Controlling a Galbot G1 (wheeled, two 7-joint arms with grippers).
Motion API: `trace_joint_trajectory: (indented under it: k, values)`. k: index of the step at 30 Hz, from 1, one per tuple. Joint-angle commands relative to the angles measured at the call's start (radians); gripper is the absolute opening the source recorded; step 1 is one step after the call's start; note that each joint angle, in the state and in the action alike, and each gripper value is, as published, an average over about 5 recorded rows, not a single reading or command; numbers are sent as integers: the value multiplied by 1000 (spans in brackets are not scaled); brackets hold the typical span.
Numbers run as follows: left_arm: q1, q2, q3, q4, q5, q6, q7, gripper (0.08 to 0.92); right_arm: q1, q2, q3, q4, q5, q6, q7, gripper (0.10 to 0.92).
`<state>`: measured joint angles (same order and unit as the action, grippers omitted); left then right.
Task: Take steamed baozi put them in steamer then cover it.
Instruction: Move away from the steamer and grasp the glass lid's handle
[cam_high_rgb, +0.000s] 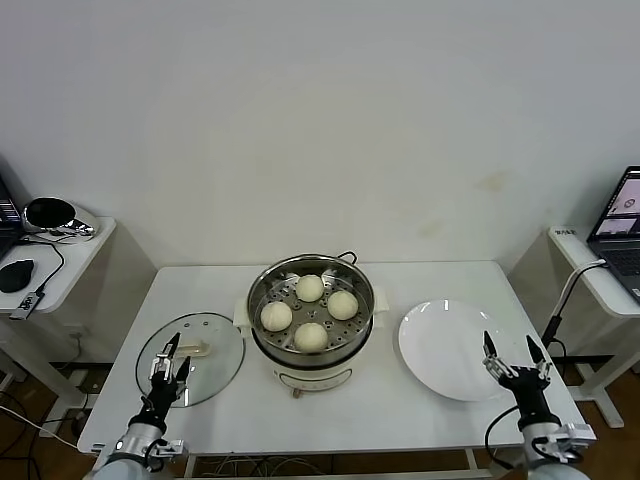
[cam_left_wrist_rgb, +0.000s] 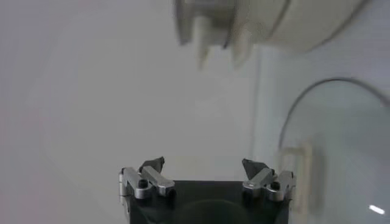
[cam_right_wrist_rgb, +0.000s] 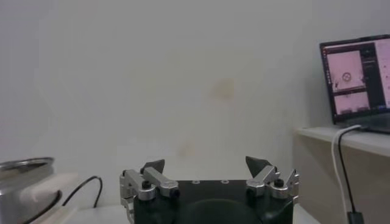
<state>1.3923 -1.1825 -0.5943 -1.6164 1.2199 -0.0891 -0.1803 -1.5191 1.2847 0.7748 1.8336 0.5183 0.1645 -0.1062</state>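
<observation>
My left end effector, jaws apart and empty, hung over the near edge of the cover, whose handle lay just ahead, nearer than my open right end effector.

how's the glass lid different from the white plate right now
The glass lid is see-through with a metal rim and a cream handle on top; the white plate is opaque, plain and bare. The lid lies left of the steamer, under the open left pincer; the plate lies right of it, by the open right pincer. Both are round and lie flat on the table.
</observation>
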Motion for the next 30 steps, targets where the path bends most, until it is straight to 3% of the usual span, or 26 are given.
trace_joint_trajectory:
  k: [1, 12, 30]
  values:
    - [-90, 8, 11, 98, 76, 31, 92, 823, -9, 14, 8, -8, -8, 11, 5, 823]
    - [-134, -25, 28, 134, 62, 166, 61, 823, -5, 24, 6, -19, -28, 18, 5, 823]
    - [-193, -58, 52, 184, 55, 252, 50, 823, -5, 40, -2, -34, -47, 28, 2, 823]
